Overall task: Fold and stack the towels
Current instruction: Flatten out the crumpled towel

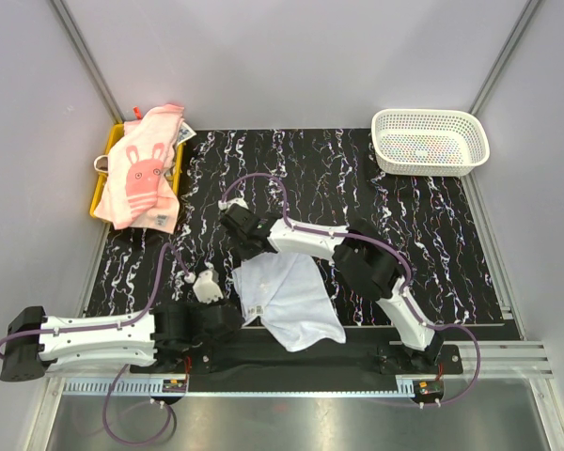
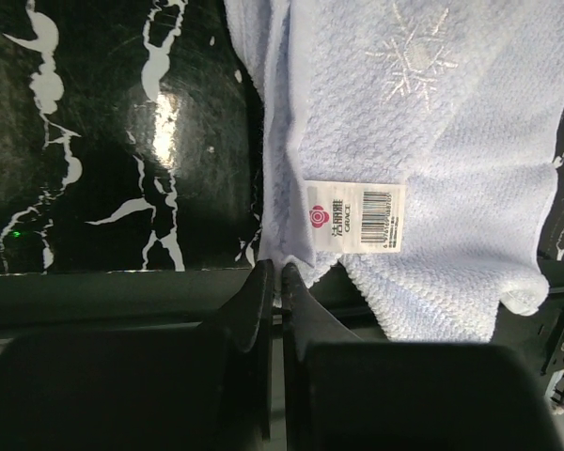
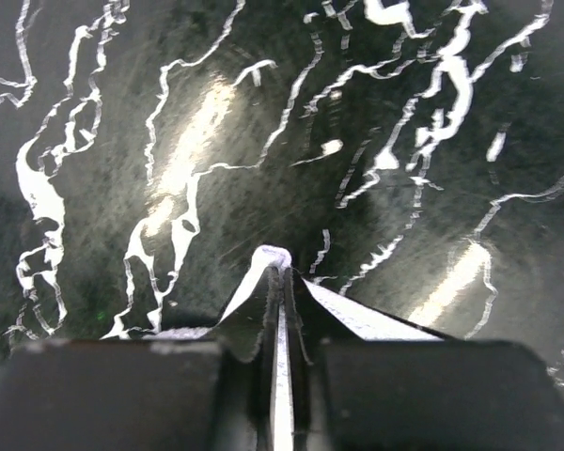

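Pinching pale blue-white towel [image 1: 291, 301] corner in right gripper [image 3: 278, 272], with left gripper [image 2: 275, 274] pressed together at its edge.

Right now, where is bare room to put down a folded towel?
Free: the black mat between the yellow tray and white basket, and the strip below the basket, right of the right arm. Crowded: the near middle, pale towel and left arm.

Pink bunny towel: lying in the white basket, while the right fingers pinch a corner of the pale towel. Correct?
One thing is wrong: the pink bunny towel lies on the yellow tray at far left, not in the white basket; the top view shows it. The right fingers do pinch a corner of the pale towel.
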Motion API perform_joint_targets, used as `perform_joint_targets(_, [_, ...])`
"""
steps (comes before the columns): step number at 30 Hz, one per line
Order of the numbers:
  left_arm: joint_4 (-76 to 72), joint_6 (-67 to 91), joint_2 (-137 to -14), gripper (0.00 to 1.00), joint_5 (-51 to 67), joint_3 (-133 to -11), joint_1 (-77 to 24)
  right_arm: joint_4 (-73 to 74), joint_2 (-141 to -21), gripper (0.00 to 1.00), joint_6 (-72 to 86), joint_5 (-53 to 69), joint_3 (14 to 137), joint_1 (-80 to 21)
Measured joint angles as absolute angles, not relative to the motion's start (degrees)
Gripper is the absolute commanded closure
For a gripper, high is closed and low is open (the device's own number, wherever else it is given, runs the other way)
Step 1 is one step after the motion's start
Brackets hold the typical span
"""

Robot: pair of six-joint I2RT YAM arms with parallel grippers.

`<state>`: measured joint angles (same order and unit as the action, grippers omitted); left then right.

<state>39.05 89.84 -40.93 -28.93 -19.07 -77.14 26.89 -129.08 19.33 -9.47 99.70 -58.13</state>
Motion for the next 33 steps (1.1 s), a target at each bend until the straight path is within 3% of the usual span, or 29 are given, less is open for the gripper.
perform_joint_targets(2, [40.5,89.8,-40.8,1.0,-29.3,-19.6,-77.1,26.9,-128.7,1.0,19.3,-11.0,99.2,-58.2])
perform_joint_targets(8, [47.9,88.7,-39.7,1.0,-32.8,-26.7,-77.2,27.6,-122.2,1.0,19.2,-17.3,94.9,-58.2])
perform_joint_targets(21, [59.0,75.0,-45.2,1.0,-47.7,-52.5,-74.5,27.4,-91.0,1.0,18.8,-29.1,88.1,-58.1])
perform_joint_targets(28, [48.1,51.2,-47.3,1.0,-43.0,-60.8,-53.6,27.8,-83.0,1.0,18.8,-35.6,86.0,-56.1])
perform_joint_targets(33, [38.3,40.0,-60.1,1.0,-31.3,-71.4,-36.1,25.9,-84.0,1.0,18.8,-31.5,85.2,-47.3])
